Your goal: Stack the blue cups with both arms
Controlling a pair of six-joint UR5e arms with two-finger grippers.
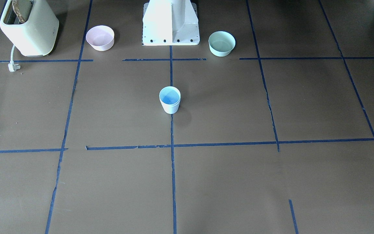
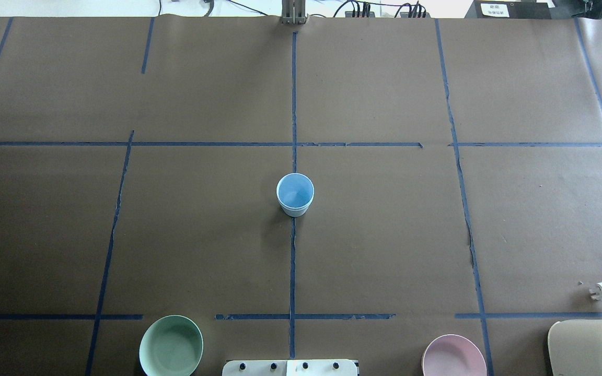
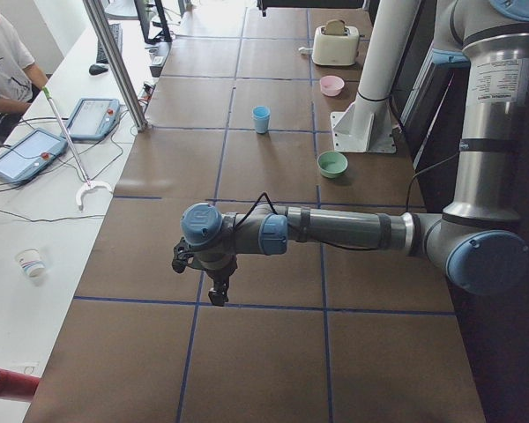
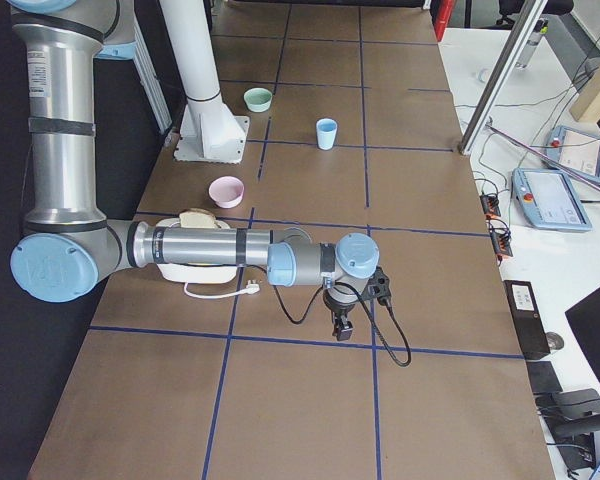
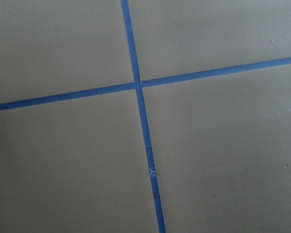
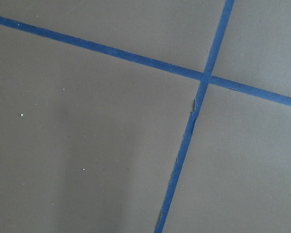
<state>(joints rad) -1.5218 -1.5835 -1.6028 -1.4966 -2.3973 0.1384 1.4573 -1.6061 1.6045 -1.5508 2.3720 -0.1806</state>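
Blue cups (image 2: 294, 194) show as one upright tumbler shape at the middle of the desk (image 2: 384, 235), standing on the central line of blue tape (image 2: 293, 261). No second cup lies anywhere else. A faint band under the rim in the front-facing view suggests that one cup sits inside the other, though the pictures do not settle it.

Going left to right in the overhead view, the left arm (image 3: 335, 231) is out of that frame. The side view shows it stretched low over the desk's far left end, with the left claw (image 3: 218, 295) pointing down, well apart from the cups. Its wrist camera shows only bare desk and a tape crossing, so how far it is open cannot be told; nothing is seen in it. Next comes the mint-green bowl (image 2: 171, 345), then the cups, then the pink bowl (image 2: 453, 357) and the toaster (image 2: 591, 347). The right arm (image 4: 210, 245) mirrors the left at the other end, with the right claw (image 4: 342, 328) hanging over a tape line. Its opening likewise cannot be told, and no load is seen.

The stacking looks finished, with both arms parked away. If the cups are truly nested, nothing seems left.
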